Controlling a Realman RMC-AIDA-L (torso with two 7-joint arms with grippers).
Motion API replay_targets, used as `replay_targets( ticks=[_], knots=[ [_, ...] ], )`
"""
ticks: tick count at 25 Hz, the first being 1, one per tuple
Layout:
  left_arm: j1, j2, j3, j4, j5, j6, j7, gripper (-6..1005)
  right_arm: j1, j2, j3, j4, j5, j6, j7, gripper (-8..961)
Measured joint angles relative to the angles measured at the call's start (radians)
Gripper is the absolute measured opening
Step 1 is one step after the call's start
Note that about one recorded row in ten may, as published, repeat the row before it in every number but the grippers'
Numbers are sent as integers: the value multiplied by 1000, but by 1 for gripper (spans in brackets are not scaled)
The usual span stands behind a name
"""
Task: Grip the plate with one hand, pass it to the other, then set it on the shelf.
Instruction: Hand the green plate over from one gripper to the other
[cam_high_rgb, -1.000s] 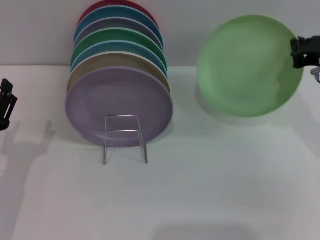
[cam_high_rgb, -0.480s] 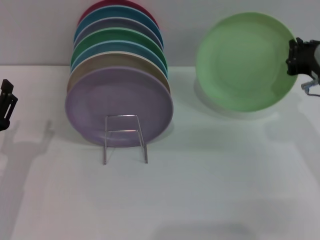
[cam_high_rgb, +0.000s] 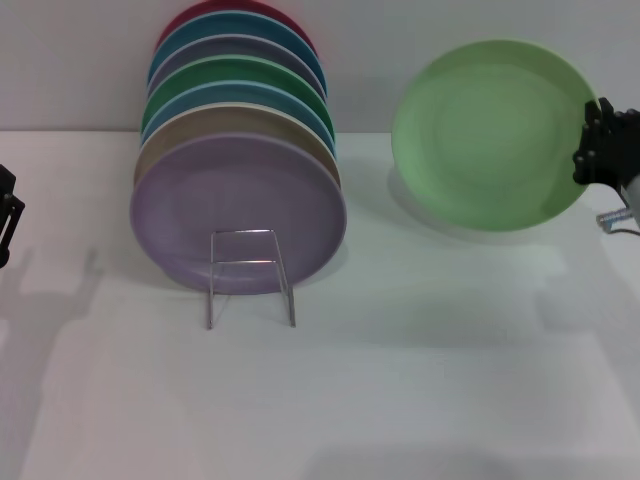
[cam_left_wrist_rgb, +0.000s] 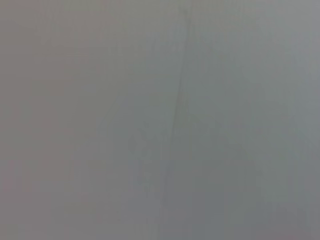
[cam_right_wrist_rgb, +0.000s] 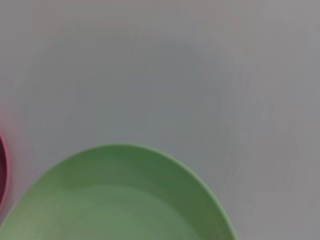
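Plate (cam_high_rgb: 487, 135) | raised clear of worktop (cam_high_rgb: 400, 380), tilted face-forward, far right | right pincer (cam_high_rgb: 598, 150) clamped on its right rim | left pincer (cam_high_rgb: 5, 215) far left, fingers indeterminate | rack (cam_high_rgb: 250, 275) between; handover must cross leftward

Both grippers black: right gripper (cam_high_rgb: 607, 140) w/ silver-grey wrist, left gripper (cam_high_rgb: 5, 212) thin, jointed

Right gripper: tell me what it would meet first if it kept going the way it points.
The right gripper points toward the robot's left, gripping the mint plate by its rim. Past that plate, the racked plates probably come first; depth is unclear.
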Motion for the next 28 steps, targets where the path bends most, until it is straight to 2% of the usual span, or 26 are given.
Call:
replay_targets(
  ticks=[6,12,16,19,21,25,26,27,28],
  knots=[
    [25,-4,48,-9,8,57,-4,833,-10,-2,-77,-128,1,-269,27,20],
    [46,-8,115,-24,8,98,-3,833,14,-2,-109,-250,1,-429,42,20],
    [74,-8,166,-56,8,132,2,832,33,-3,-130,-360,1,-564,131,20],
    [84,-8,195,-59,8,146,2,832,34,-3,-151,-400,1,-616,150,20],
    [91,-9,233,-61,8,153,3,832,31,0,-201,-448,1,-697,159,20],
    [91,-9,265,-62,8,163,4,832,22,3,-270,-478,25,-767,161,20],
    [87,-8,275,-62,8,166,4,832,19,4,-339,-492,85,-813,160,20],
    [87,-8,275,-62,8,166,4,832,19,4,-339,-492,85,-813,160,20],
    [85,-8,281,-62,8,170,4,832,15,3,-405,-502,144,-857,156,20]
  ],
)
